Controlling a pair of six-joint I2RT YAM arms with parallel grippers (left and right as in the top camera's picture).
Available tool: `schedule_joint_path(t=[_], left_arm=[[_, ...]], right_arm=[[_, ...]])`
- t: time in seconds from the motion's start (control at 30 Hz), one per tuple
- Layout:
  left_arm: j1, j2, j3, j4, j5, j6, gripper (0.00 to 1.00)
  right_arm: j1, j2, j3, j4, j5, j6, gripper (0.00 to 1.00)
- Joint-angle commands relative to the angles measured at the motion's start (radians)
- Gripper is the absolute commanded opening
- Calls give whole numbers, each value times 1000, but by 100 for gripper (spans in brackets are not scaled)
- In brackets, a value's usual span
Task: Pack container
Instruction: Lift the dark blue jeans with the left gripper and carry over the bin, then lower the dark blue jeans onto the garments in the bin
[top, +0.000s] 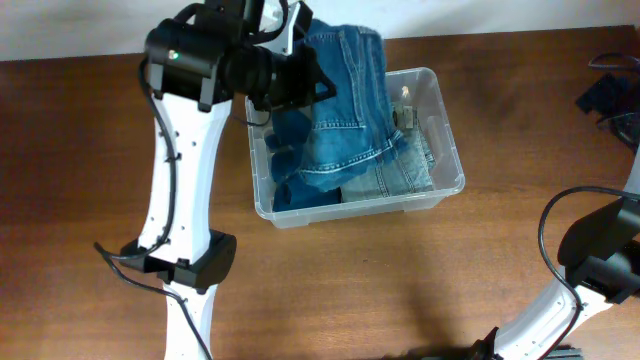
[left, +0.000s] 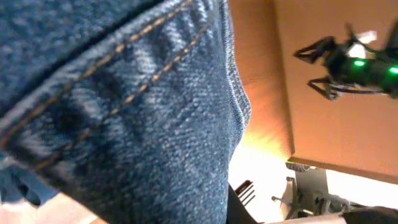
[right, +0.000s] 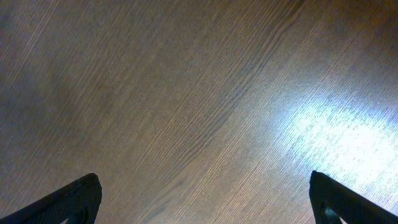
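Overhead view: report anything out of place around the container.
The jeans are not fully inside the container: their upper part bunches above and past the far rim, where the left end effector grips them. Nothing looks spilled or damaged.

White arm links (top: 185, 170), black joints (top: 195, 262), black cables (top: 542, 228).

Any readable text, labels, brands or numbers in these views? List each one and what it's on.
No readable text in any view.
jeans: only stitching shows, no brand patch or tag.
container: no print visible on its walls or rim.
small pale item inside the container: too small to tell whether it carries text.
table: plain wood grain, no markings.
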Motion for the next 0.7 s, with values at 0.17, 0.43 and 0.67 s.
schedule_joint_path(t=[0.17,0.43,0.67], left_arm=[[-24,-69,-185,92,18,-48,1],[-37,-69,-308,243,88,-50,1],[-35,-69,-307,343,286,-50,1]], right_arm=[[2,5,-5,0,6,12,98],[2,5,-5,0,6,12,98],[2,5,-5,0,6,12,99]])
